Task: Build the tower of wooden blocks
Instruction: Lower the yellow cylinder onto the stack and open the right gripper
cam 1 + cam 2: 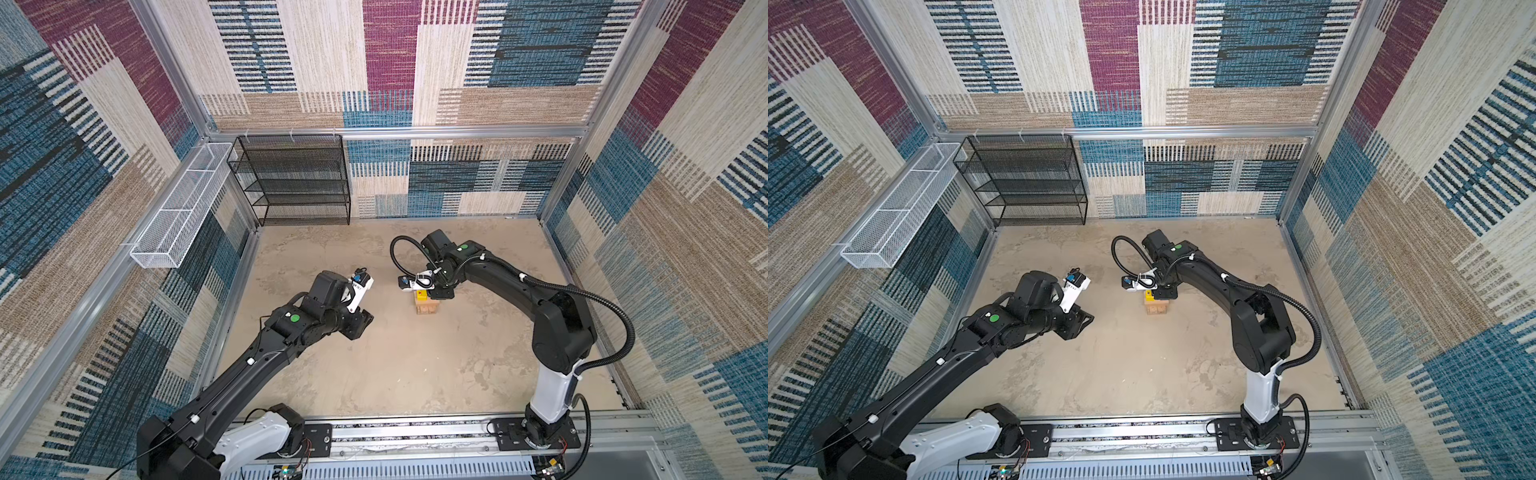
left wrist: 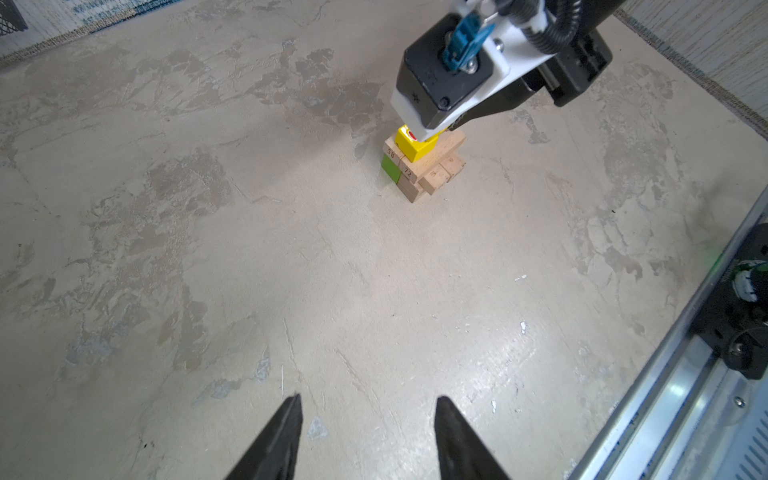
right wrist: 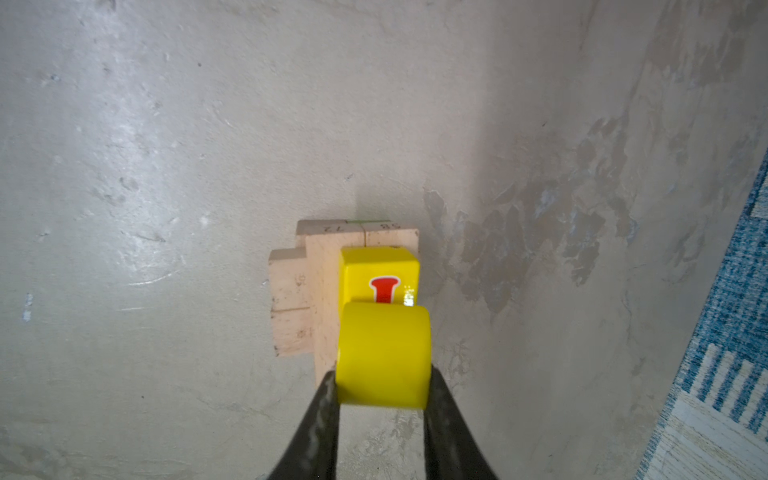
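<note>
capping step, seemingly: the right end effector (image 3: 382, 374), clamped on a rounded yellow piece (image 3: 382, 353), hangs over the tower (image 1: 427, 308) just right of centre in a top view, so the next move calls for a gentle lowering and release; the left end effector (image 2: 368, 405) stands half-open, empty.

Bright, even light fills the scene, the walls (image 1: 104, 166) bowing at the edges of both top views. Glare streaks the floor (image 3: 137, 257) in the right wrist view; the nearest yellow block (image 3: 384, 353) looks slightly soft, perhaps out of focus.
</note>
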Robot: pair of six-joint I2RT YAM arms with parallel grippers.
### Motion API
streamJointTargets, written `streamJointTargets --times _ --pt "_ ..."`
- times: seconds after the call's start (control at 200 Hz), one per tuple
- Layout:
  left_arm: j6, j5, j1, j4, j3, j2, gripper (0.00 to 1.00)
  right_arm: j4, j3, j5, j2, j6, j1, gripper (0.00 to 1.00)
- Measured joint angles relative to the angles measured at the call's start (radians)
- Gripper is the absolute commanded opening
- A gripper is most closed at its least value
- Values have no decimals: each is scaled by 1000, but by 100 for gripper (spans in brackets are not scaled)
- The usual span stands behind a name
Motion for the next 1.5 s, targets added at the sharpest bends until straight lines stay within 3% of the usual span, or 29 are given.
streamJointTargets --times 0.491,0.551,1.402,1.503 --pt "0 0 0 0 -2 1 56 9 -6 0 0 0 0 36" --pt "0 0 0 0 -2 1 56 10 -6 0 0 0 0 43" --pt "0 2 0 0 -4 1 56 33 9 1 5 1 0 44" --pt "0 1 0 0 -4 -1 56 28 22 0 -7 7 0 52"
